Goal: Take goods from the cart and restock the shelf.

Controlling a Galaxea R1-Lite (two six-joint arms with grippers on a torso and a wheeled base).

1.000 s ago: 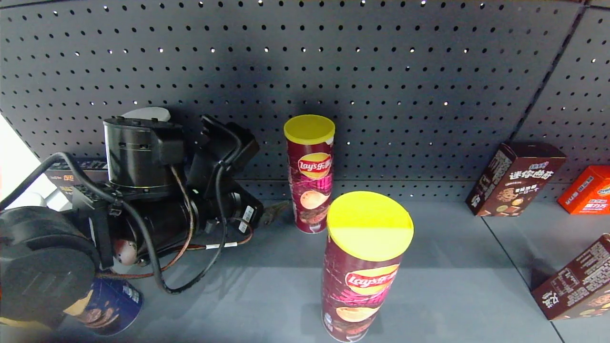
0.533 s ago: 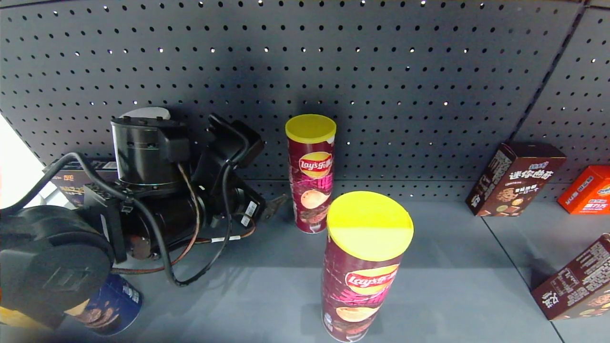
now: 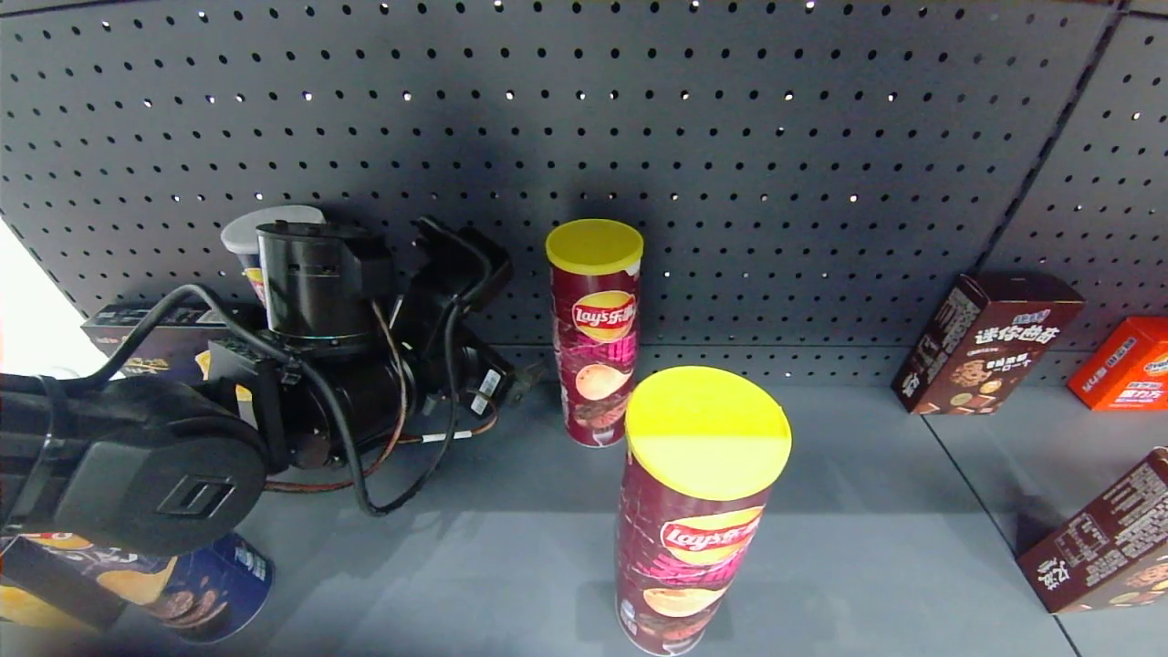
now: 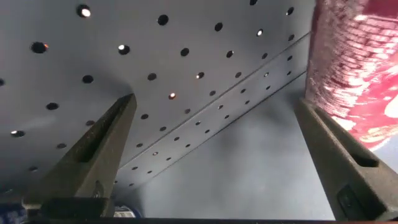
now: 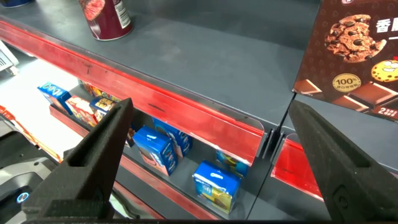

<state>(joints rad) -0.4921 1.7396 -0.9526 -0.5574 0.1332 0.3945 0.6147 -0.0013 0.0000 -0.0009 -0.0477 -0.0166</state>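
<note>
Two maroon chip cans with yellow lids stand on the grey shelf [image 3: 867, 511]. The back can [image 3: 593, 328] is against the pegboard and the front can [image 3: 698, 511] stands nearer me. My left gripper [image 3: 522, 381] lies low on the shelf just left of the back can. In the left wrist view the left gripper [image 4: 216, 102] is open with nothing between its fingers, and the back can [image 4: 360, 68] is beside one finger. My right gripper [image 5: 211, 106] is open and empty, in front of the shelf's red front edge [image 5: 186, 112].
A white-lidded can [image 3: 260, 228] stands behind the left arm and a blue can [image 3: 214, 584] at the near left. Brown cookie boxes [image 3: 985, 342] [image 3: 1104, 538] and an orange box [image 3: 1127, 365] sit at the right. Blue packs [image 5: 214, 183] lie on the shelf below.
My left arm has shifted right and toward the pegboard, bringing its gripper closer to the back can. The white-lidded can behind it shows more. The cans have not moved.
</note>
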